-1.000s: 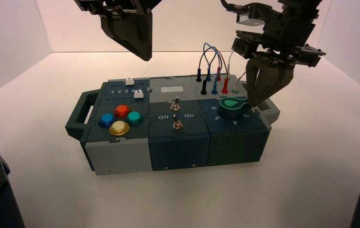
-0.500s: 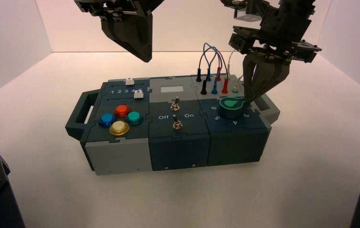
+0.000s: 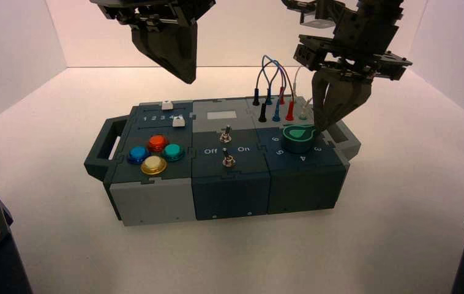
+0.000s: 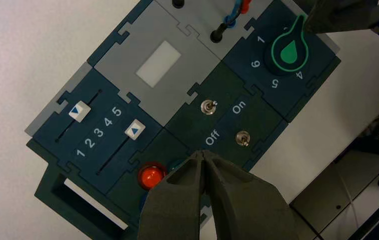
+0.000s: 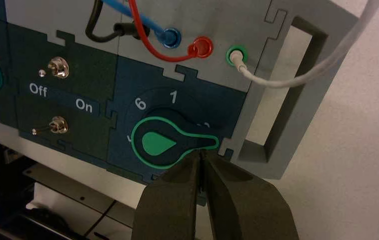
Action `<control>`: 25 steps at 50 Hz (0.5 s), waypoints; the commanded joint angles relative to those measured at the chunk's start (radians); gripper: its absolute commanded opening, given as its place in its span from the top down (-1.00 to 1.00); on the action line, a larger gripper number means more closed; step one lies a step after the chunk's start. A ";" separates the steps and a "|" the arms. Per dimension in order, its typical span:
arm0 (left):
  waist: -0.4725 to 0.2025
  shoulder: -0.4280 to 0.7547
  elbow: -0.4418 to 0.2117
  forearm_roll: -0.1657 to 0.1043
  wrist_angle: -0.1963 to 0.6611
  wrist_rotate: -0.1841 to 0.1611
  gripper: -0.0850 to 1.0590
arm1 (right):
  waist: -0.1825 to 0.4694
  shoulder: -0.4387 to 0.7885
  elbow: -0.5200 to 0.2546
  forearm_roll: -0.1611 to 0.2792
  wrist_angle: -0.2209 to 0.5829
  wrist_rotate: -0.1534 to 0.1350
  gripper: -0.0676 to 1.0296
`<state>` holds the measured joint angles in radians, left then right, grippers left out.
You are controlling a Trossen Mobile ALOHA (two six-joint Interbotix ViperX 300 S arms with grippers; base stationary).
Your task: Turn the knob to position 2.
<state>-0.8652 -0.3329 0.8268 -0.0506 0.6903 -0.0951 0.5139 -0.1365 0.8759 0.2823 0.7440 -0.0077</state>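
Note:
The knob [image 3: 297, 136] is a dark-teal dial with a green teardrop top, on the box's right section. The right wrist view shows the knob [image 5: 165, 145] with its narrow pointer end stretched past the 1 toward a mostly covered numeral. My right gripper [image 3: 319, 130] is shut, and its tip [image 5: 201, 152] rests right against the side of that pointer end. My left gripper [image 3: 187, 76] hangs shut and idle high above the back of the box; from its own wrist the gripper [image 4: 203, 155] hovers over the toggle and button area.
On the box [image 3: 150, 202], coloured push-buttons [image 3: 154, 153] sit left, with two white sliders [image 4: 106, 120] behind them. Two metal toggles [image 3: 226, 146] marked Off and On stand in the middle. Plugged wires [image 3: 272, 79] arch behind the knob. A grey handle [image 5: 297, 90] ends the box.
My right gripper has shifted slightly left and back, bringing its shut tip in against the knob's pointer end. The left arm has stayed put.

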 commanded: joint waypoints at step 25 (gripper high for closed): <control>-0.002 -0.005 -0.029 0.000 -0.006 -0.002 0.91 | -0.005 -0.020 -0.011 -0.005 0.015 0.002 0.92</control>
<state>-0.8652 -0.3267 0.8283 -0.0506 0.6903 -0.0951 0.5139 -0.1304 0.8698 0.2746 0.7501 -0.0061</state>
